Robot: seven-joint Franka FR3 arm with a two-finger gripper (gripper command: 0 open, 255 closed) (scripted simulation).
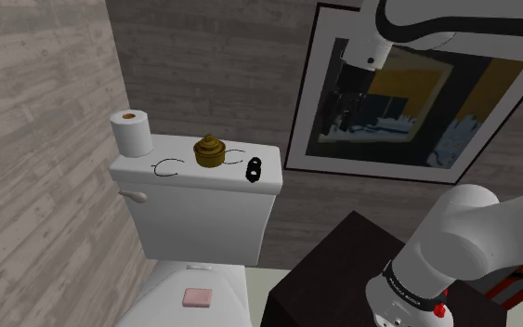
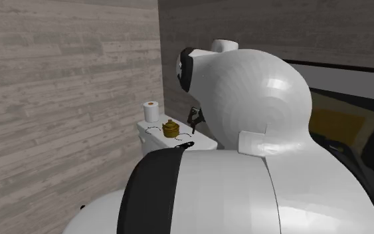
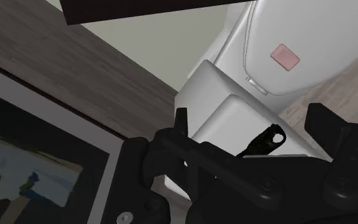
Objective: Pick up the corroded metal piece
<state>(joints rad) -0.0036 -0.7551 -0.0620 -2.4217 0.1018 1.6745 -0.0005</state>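
Rough-grained grey wooden planks [image 1: 27, 111] back a smooth, glossy white toilet tank [image 1: 194, 200]. The metal piece [image 1: 209, 151] shows a dull brownish-gold finish and the paper roll [image 1: 132, 132] is matt white, while the arm's white shell [image 2: 258, 100] gleams.

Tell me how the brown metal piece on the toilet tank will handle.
The brown metal piece looks solid and squat, so probably stiff and heavy for its size. Its wide base should resist tipping; its rounded, tapering tiers may slip.

Room above the tank lid [image 1: 180, 150] is open; the toilet roll [image 1: 133, 132] and small black object [image 1: 254, 168] flank the brass piece [image 1: 209, 151].
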